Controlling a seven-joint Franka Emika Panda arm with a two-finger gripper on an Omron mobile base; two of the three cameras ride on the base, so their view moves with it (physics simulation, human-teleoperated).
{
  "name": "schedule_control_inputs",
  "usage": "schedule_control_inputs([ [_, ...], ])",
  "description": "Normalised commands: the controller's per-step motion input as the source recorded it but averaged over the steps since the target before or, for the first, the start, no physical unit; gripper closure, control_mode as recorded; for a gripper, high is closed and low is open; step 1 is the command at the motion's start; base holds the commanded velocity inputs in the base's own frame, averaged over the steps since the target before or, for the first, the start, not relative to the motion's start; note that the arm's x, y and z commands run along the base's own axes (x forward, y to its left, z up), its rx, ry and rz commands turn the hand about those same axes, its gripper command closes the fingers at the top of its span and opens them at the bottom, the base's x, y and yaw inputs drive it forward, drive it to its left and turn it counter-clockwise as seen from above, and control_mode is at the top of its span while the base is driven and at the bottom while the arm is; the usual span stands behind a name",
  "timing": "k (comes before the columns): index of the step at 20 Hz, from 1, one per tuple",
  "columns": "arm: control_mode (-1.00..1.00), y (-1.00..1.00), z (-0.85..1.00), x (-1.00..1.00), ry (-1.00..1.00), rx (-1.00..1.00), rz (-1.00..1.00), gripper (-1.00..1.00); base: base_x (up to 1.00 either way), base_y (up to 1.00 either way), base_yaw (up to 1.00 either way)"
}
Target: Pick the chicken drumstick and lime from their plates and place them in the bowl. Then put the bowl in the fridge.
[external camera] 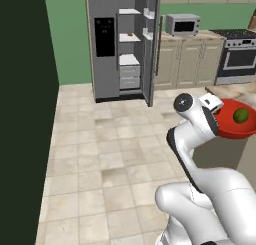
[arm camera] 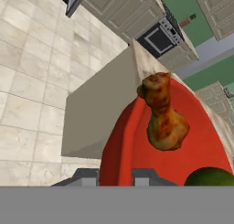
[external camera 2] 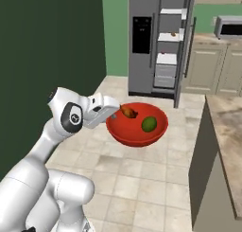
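The red bowl (external camera 2: 137,124) is up in the air above the tiled floor (external camera 2: 142,179), held by its rim. The gripper (external camera 2: 113,113) is pinched tight on that rim. Inside the bowl, just past the fingers (arm camera: 84,176), lies the chicken drumstick (arm camera: 163,118) with its thin end pointing away from them. The lime (external camera 2: 149,124) sits in the bowl too, a little farther from the fingers than the drumstick and off to one side. Well beyond the bowl stands the grey fridge (external camera: 107,44), one door (external camera: 150,44) swung open and white shelves (external camera: 129,37) showing. A counter (external camera 2: 227,131) stands near the bowl's far side.
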Motion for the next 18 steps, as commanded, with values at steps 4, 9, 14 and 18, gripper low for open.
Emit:
schedule_control_inputs([
  [4,1.0,0.0,0.0,0.0,0.0,0.0,0.0,1.0,0.89,0.34,0.0],
  [9,1.0,0.0,0.0,0.0,0.0,0.0,0.0,1.0,0.93,0.23,0.0],
  [14,1.0,0.0,0.0,0.0,0.0,0.0,0.0,1.0,0.94,0.11,0.0],
  [18,1.0,0.0,0.0,0.0,0.0,0.0,0.0,1.0,0.94,0.04,0.02],
])
